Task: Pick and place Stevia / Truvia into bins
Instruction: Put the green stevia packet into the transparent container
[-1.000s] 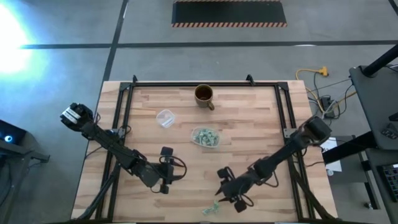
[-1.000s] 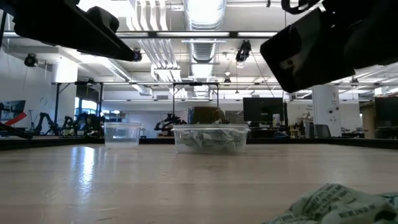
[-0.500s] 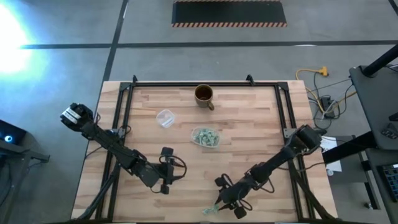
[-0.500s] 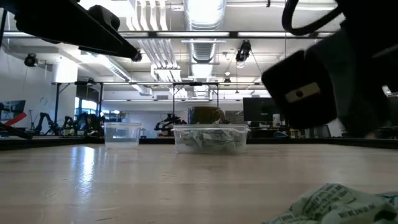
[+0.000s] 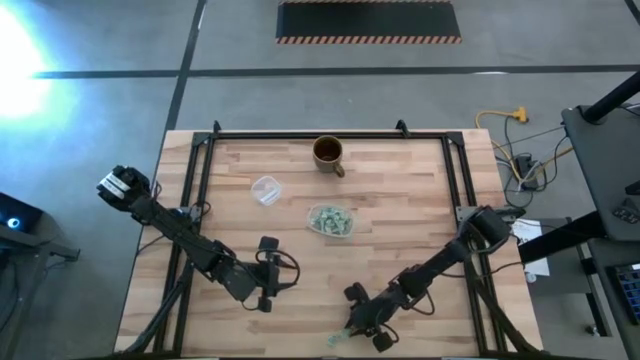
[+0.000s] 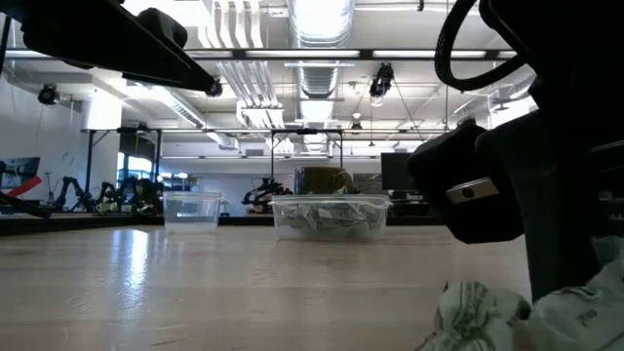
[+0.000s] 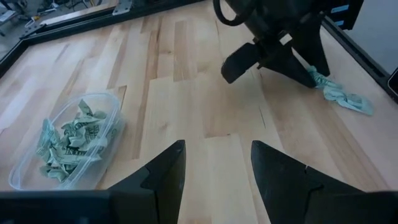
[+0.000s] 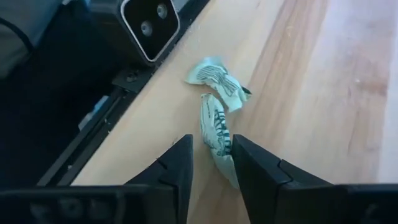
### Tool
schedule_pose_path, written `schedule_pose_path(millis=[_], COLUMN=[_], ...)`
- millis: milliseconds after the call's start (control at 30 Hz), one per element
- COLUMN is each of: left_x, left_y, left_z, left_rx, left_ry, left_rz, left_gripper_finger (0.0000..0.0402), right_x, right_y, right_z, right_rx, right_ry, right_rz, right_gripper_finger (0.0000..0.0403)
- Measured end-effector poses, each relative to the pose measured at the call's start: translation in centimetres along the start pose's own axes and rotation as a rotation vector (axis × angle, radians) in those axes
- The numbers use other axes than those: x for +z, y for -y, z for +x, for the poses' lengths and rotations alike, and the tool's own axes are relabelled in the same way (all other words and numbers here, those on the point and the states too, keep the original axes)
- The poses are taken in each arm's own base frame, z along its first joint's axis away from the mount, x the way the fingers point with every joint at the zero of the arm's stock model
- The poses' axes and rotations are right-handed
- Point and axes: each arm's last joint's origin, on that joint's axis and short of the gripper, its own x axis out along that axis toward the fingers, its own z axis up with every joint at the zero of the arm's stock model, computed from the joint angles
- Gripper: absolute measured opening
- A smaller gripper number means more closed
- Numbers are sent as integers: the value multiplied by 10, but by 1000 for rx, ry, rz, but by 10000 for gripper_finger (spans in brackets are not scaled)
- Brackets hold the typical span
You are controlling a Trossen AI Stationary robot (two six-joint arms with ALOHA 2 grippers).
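Two loose sachets (image 8: pixel 214 102) lie crumpled and touching each other at the near edge of the table (image 5: pixel 400 210), close to the black frame rail. One is folded into a small wad; the other is a longer strip that runs down between the fingers of the right gripper (image 8: pixel 211 163). The right gripper (image 5: pixel 352 327) is lowered onto this pair with its fingers set narrow around the strip; whether the pads actually press the paper cannot be told. In the low view the sachets (image 6: pixel 487 312) show as a green-and-white crumple beside the dark gripper body.

One tub (image 5: pixel 330 221) sits near the table centre, well apart from the loose pair. It holds a heap of sachets (image 7: pixel 68 142); their number cannot be counted, as they overlap.

One smaller clear cup (image 5: pixel 265 189) stands nearby, toward the left arm's side of the tub. One brown mug (image 5: pixel 328 153) stands near the far edge, beyond the tub.

The left gripper (image 7: pixel 214 163) hangs over bare wood toward the near left part of the table, fingers spread apart and holding nothing.
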Motion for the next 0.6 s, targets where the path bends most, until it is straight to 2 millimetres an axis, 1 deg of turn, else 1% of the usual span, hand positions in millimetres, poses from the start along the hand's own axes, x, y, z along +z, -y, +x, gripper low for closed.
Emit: schedule_pose_path(millis=[167, 467, 600], left_x=[0, 0, 0], left_y=[0, 0, 0], left_z=[0, 0, 0], left_rx=[0, 2, 2], left_ry=[0, -1, -1], left_rz=[0, -1, -1], left_gripper_finger=[166, 166, 166], right_x=[-1, 0, 3], right_y=[1, 2, 2], right_z=[-1, -4, -11], right_rx=[-48, -61, -99], right_ry=[-13, -26, -60], right_rz=[1, -32, -40], right_gripper_finger=[84, 15, 11])
